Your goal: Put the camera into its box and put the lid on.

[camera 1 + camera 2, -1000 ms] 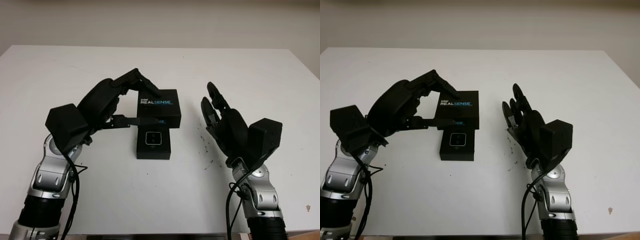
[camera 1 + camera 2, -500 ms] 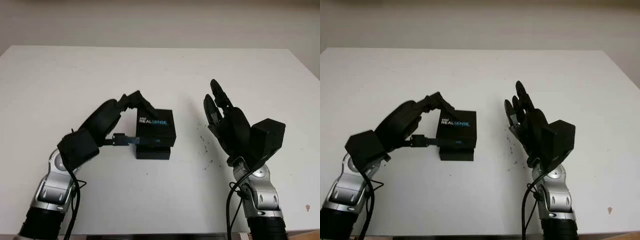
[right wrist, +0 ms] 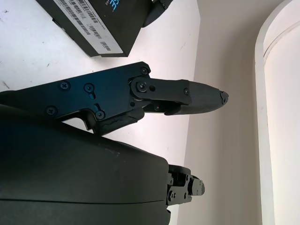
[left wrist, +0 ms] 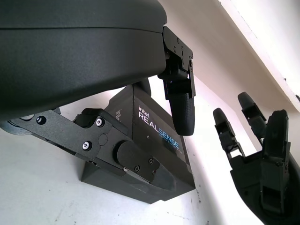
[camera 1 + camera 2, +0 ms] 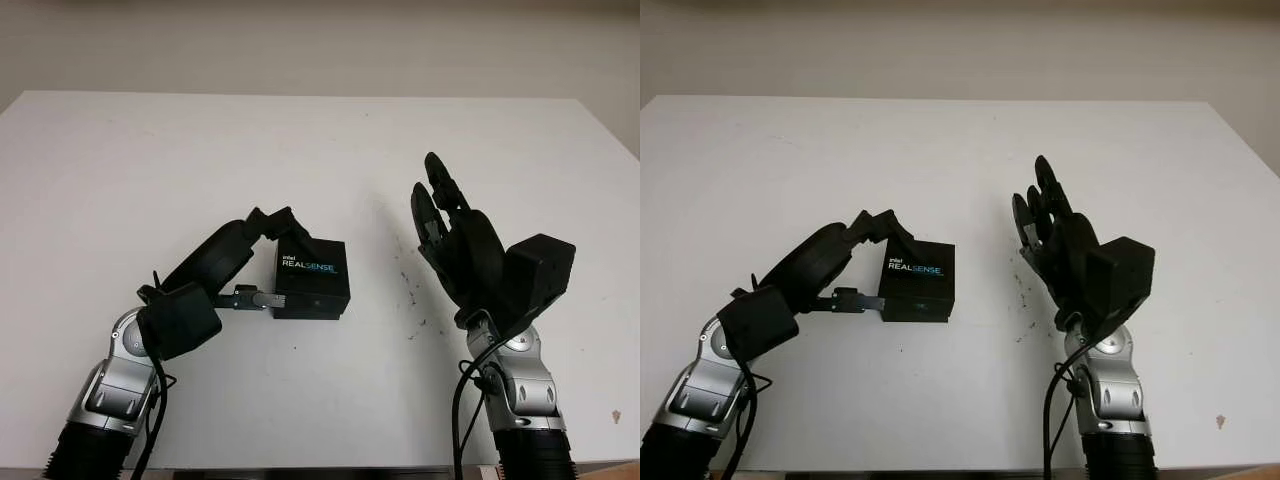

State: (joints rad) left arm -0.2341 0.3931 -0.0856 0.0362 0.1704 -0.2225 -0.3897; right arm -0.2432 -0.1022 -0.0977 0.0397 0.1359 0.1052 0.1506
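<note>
The black box [image 5: 311,296] stands near the middle of the head views, on the white table [image 5: 320,150], a little left of centre. Its lid [image 5: 313,268], with the white REALSENSE print, sits on top of the box and seems fully down, although the seam between lid and box is hard to see. The camera itself is not visible, so I cannot tell from these views if it is inside.

The left hand [image 5: 262,262] comes from the lower left of the frame and grips the lid: two fingers [image 4: 181,110] press on its top and far edge, and the thumb [image 5: 252,298] touches its left side.

The right hand [image 5: 462,245] is at the right of centre, raised above the table and well apart from the box. It holds nothing, its fingers are straight and point up.
</note>
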